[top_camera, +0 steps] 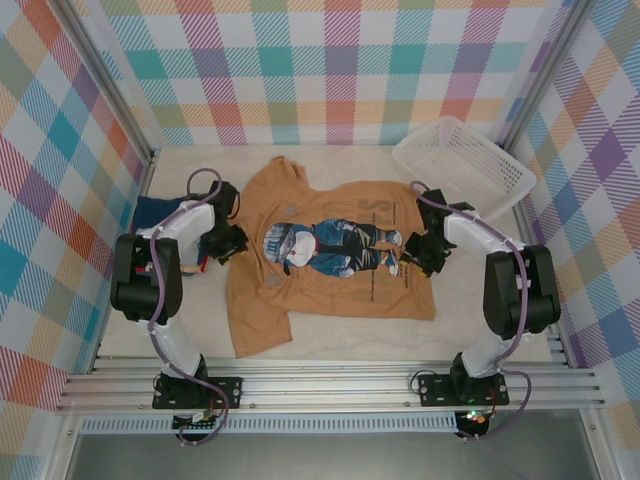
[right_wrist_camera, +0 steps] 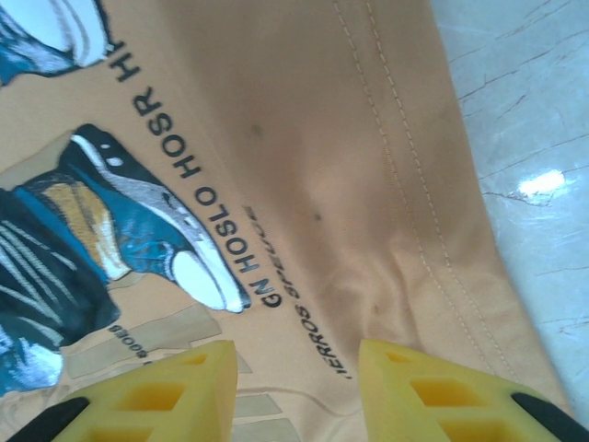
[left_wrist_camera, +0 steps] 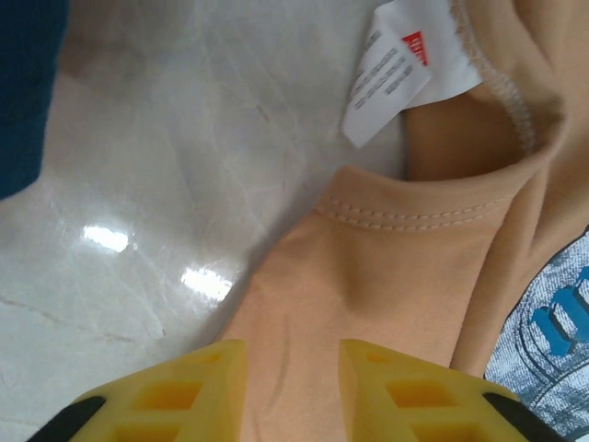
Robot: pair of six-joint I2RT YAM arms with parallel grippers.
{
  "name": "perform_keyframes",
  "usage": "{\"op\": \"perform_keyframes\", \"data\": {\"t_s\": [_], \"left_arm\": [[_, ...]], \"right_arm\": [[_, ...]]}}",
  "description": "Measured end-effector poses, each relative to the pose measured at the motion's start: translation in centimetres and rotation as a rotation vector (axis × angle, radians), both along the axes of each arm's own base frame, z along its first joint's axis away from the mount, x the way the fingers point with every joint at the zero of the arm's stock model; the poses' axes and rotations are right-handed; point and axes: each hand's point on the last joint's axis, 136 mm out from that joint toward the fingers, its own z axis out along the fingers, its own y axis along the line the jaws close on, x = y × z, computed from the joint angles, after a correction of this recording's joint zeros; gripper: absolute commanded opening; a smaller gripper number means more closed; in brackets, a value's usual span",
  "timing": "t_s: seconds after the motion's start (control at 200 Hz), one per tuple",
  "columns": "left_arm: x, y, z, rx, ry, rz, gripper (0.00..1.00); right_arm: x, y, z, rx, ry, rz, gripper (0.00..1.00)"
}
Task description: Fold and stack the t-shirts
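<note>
here, you are working over the tan-orange t-shirt [top_camera: 330, 295], which is lying flat and print-up with its long axis running across the table: collar toward the left gripper [top_camera: 228, 243], hem toward the right gripper [top_camera: 418, 250] (each arm nearer its own end). both claws are standing partly apart, straddling cloth and clamping nothing. farther back you are seeing one navy t-shirt [top_camera: 155, 210] and one basket [top_camera: 462, 150], making two shirts.

White mesh basket [top_camera: 462, 160], far-right corner

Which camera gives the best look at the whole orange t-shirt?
Top external: the orange t-shirt lies whole, spread out. Left wrist gets its collar and label; right wrist its hem and print.
</note>
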Motion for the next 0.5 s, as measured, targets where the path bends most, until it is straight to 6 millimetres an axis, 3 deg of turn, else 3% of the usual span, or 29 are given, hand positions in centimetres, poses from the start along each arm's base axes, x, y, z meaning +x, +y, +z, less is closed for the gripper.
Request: {"op": "perform_keyframes", "data": {"t_s": [0.18, 0.405, 0.5], "left_arm": [[-0.8, 0.4, -1.1, 0.023, 0.017, -0.016, 0.29], [-2.6, 1.6, -3.0, 0.085, 0.087, 0.005, 0.04], [-3.2, 2.7, -2.9, 0.144, 0.1, 0.039, 0.01]], "right_arm": [[-0.2, -0.1, -1.1, -0.009, 0.034, 0.014, 0.4], [-0.9, -0.6, -3.2, -0.036, 0.112, 0.017, 0.39], [-0.8, -0.9, -3.2, -0.052, 0.119, 0.011, 0.39]]}}
